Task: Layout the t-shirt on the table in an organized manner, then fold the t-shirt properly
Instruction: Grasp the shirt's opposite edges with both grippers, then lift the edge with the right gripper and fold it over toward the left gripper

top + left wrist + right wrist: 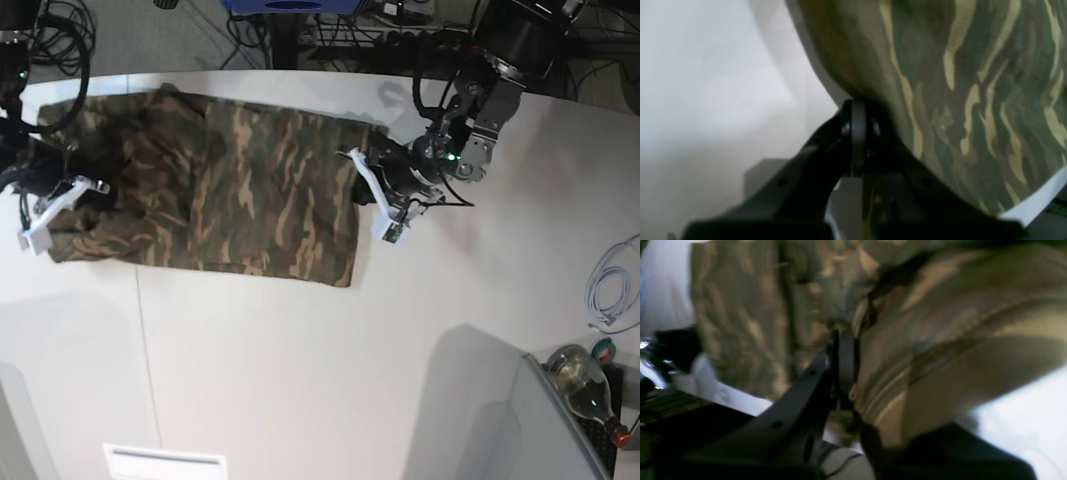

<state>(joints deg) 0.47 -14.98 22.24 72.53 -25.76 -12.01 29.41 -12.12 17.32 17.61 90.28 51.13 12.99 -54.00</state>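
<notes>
T-shirt (230, 190) lies flat on your worktop (330, 370) (no legible label); left fingers (858, 133) and right fingers (845, 360) each pinch its edge.

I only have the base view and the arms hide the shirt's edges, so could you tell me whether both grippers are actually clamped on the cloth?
Observer: Yes. The left wrist view shows the left gripper shut on the t-shirt at its edge.
Operator: Thank you. And the right one?
Observer: The right wrist view shows the right gripper shut too, with a stitched hem of the cloth bunched against its pad.
Operator: Is the cloth near the left gripper flat on the table?
Observer: Not there: it curves up from the jaws, with the white table bare beside it.
</notes>
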